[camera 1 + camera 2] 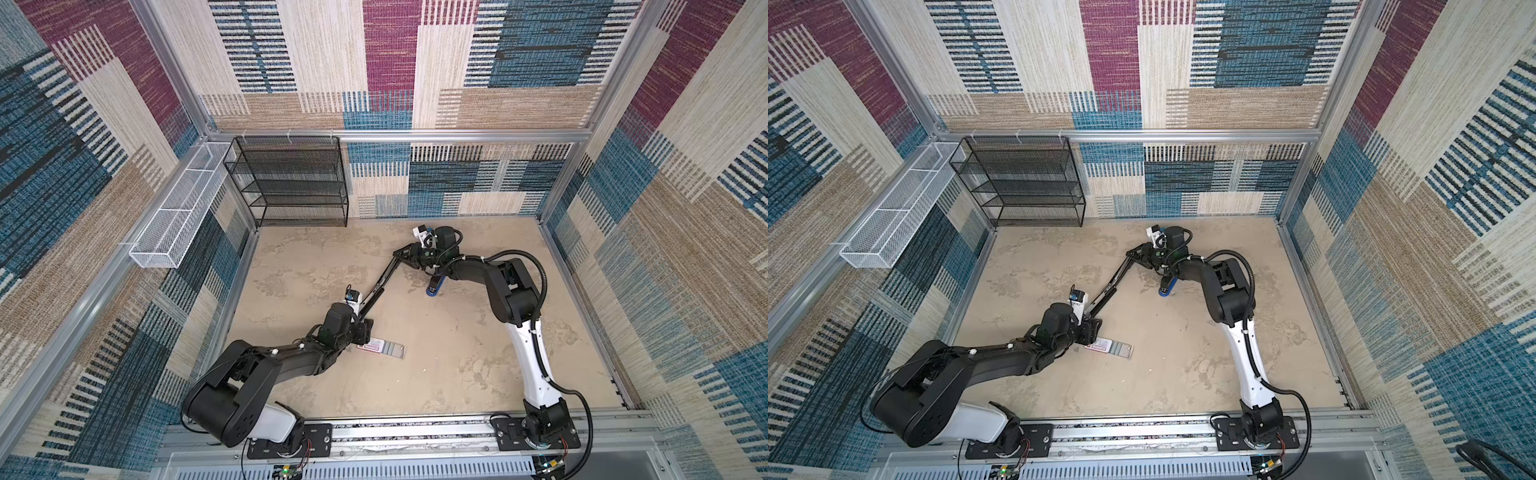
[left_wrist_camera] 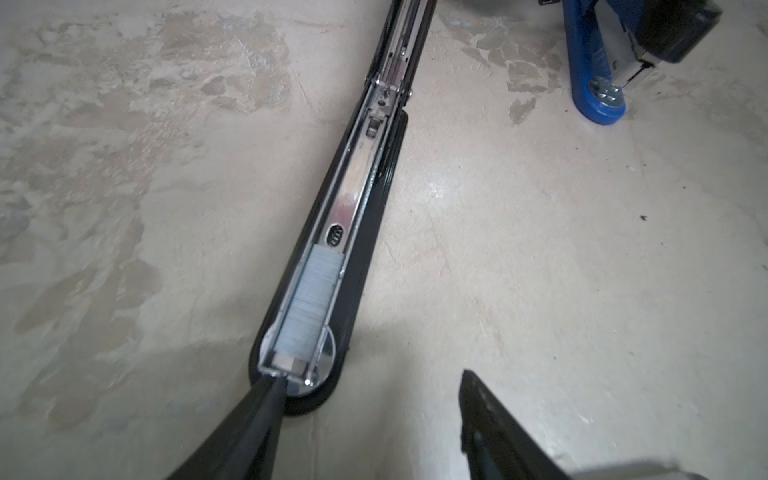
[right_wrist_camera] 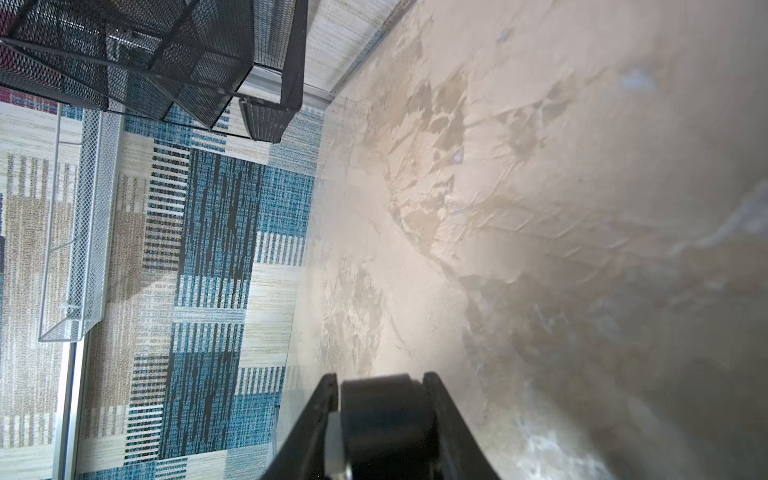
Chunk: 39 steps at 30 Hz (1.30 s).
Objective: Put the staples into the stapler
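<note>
A long black stapler (image 1: 380, 284) (image 1: 1112, 287) lies open on the diagonal across the table. In the left wrist view a grey strip of staples (image 2: 309, 303) sits in the front of its chrome channel (image 2: 351, 195). My left gripper (image 2: 370, 380) (image 1: 365, 328) is open at that front end, and one fingertip (image 2: 272, 388) touches the channel's tip. My right gripper (image 3: 380, 380) (image 1: 402, 253) is shut on the stapler's raised black lid (image 3: 382, 415) at the far end. The clear tray of staples with its white-and-red box (image 1: 381, 347) (image 1: 1109, 347) lies beside the left gripper.
A blue stapler (image 1: 434, 286) (image 1: 1168, 287) (image 2: 594, 83) stands under the right forearm. A black mesh shelf (image 1: 286, 183) (image 3: 166, 54) is at the back left. A white mesh basket (image 1: 178, 216) hangs on the left wall.
</note>
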Tool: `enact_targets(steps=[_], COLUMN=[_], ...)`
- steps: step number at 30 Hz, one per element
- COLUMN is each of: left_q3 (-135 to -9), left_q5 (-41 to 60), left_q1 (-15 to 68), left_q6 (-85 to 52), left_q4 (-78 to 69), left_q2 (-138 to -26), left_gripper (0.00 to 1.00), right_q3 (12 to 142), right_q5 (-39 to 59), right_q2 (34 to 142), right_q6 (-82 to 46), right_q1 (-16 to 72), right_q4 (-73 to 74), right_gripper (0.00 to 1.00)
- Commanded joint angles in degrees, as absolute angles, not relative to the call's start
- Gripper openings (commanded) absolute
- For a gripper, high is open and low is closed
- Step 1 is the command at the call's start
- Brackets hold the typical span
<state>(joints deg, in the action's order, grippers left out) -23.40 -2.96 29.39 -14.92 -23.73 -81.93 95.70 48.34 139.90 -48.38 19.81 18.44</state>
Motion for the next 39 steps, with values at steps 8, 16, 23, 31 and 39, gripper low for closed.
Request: enact_targets(steps=[8, 16, 23, 31, 39], left_q3=[-29.28, -28.13, -29.80, -28.11, -22.11], left_q5=[-8.33, -8.33, -3.34, 0.09, 0.26], left_q1=[29.38, 29.36, 29.22, 29.18, 29.18], left_q6=[-20.42, -16.25, -12.03, -13.23, -14.24], left_q4=[-7.82, -12.22, -17.62, -19.38, -23.59], left_q2=[-81.65, -79.37, -83.22, -82.62, -77.11], left_gripper=[0.71, 0.74, 0.70, 0.52, 0.41], right_q3=[96.59, 96.57, 96.57, 97.12, 97.16], right_q5=[50.77, 51.01, 51.08, 50.77, 50.43], right_q2=[140.10, 140.10, 140.28, 140.45, 140.65], right_q6=[-48.96, -48.95, -49.09, -48.92, -49.13], right_q1=[19.86, 20.13, 20.39, 20.31, 20.28], right_q4=[17.95, 18.14, 18.35, 17.85, 17.80], right_gripper=[0.32, 0.32, 0.32, 0.32, 0.32])
